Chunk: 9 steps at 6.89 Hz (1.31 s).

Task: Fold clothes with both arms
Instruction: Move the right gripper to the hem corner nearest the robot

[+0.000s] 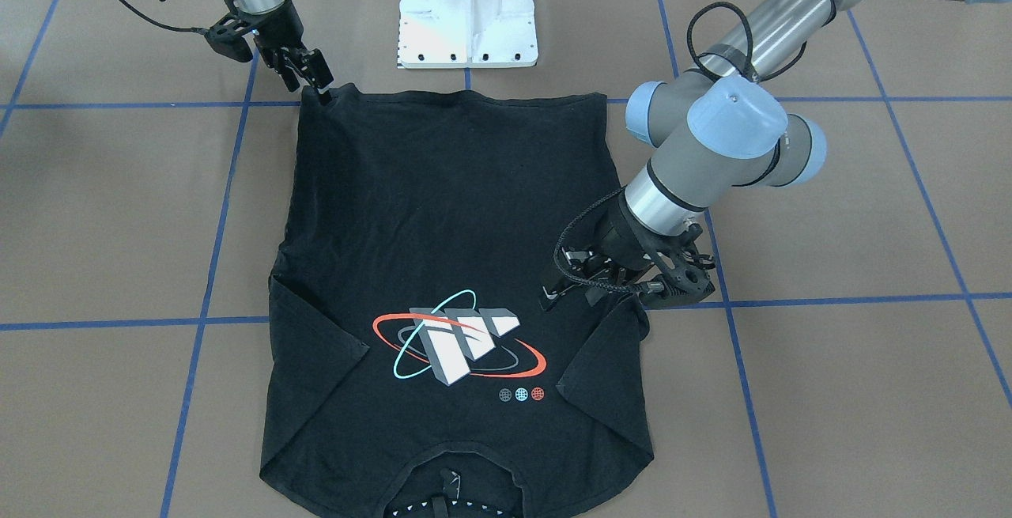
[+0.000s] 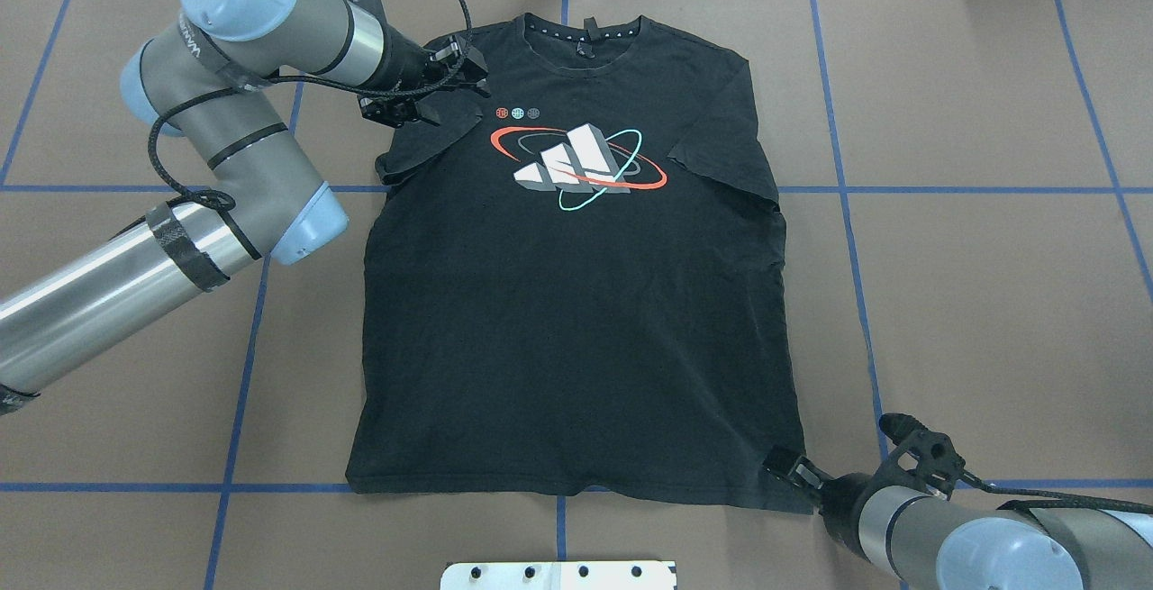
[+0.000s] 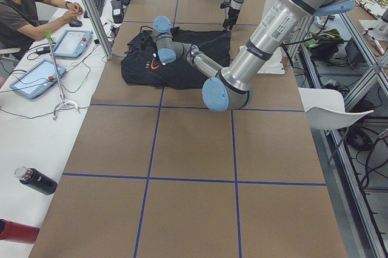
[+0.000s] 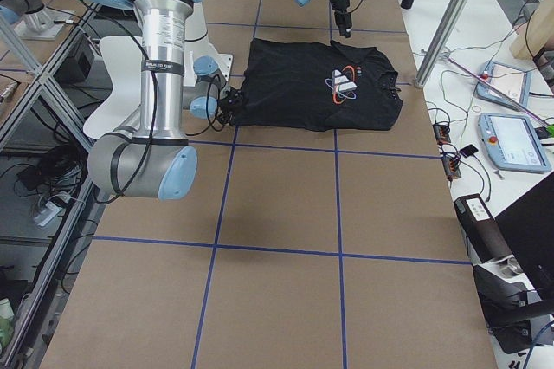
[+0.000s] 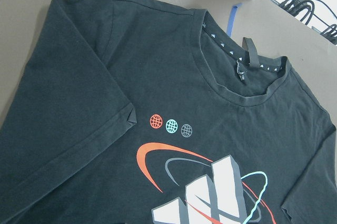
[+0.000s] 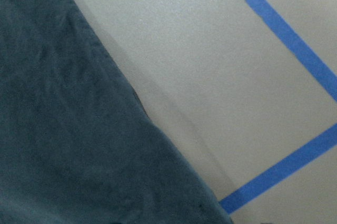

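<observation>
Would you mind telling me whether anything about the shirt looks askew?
Mildly: both sleeves of the T-shirt are tucked in over the chest, and the one by the left claw is bunched at its edge. Otherwise it lies flat.

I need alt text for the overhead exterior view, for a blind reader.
A black graphic T-shirt lies flat, print up, on a brown table. The left hand is over one sleeve; the right hand is at a hem corner.

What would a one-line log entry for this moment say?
T-shirt flat, graphic up | left gripper over sleeve | right gripper at hem corner | grips unclear
</observation>
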Tool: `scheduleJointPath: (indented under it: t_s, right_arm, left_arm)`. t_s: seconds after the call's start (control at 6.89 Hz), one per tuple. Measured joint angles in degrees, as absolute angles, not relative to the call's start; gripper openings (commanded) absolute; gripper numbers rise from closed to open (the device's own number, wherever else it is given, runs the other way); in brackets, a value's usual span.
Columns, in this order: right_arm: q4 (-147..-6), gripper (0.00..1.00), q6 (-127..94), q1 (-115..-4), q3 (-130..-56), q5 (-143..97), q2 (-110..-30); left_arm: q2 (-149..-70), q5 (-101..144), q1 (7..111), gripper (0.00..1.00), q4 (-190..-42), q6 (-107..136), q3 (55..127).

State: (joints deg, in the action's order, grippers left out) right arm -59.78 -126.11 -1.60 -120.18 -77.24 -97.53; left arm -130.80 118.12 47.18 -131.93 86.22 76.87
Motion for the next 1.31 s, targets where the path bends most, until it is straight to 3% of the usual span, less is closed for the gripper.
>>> scheduleJointPath:
  t_s: [0.58,0.73,1.02,1.31]
  right_arm:
    - [-60.82,0.80,-127.96,-0.78,-120.28,-77.26,-97.53]
    - [-60.87,0.67,-128.14,-0.68,-120.26,-77.26,-97.53]
    - [-60.90,0.00,-128.25,-0.57,-120.25,-77.26,-97.56]
    - [-61.33,0.00,-128.25,-0.45,-120.44,-77.26,-97.53]
  left_arm:
    - [-130.03,118.10,47.11,0.83,-132.09,86.22,76.86]
    - [-129.90,118.12,47.12,0.83,-132.17,86.22,76.83]
    - [-129.83,118.12,47.15,0.83,-132.30,86.16,76.82]
    - [-129.82,118.12,47.14,0.83,-132.28,86.14,76.79]
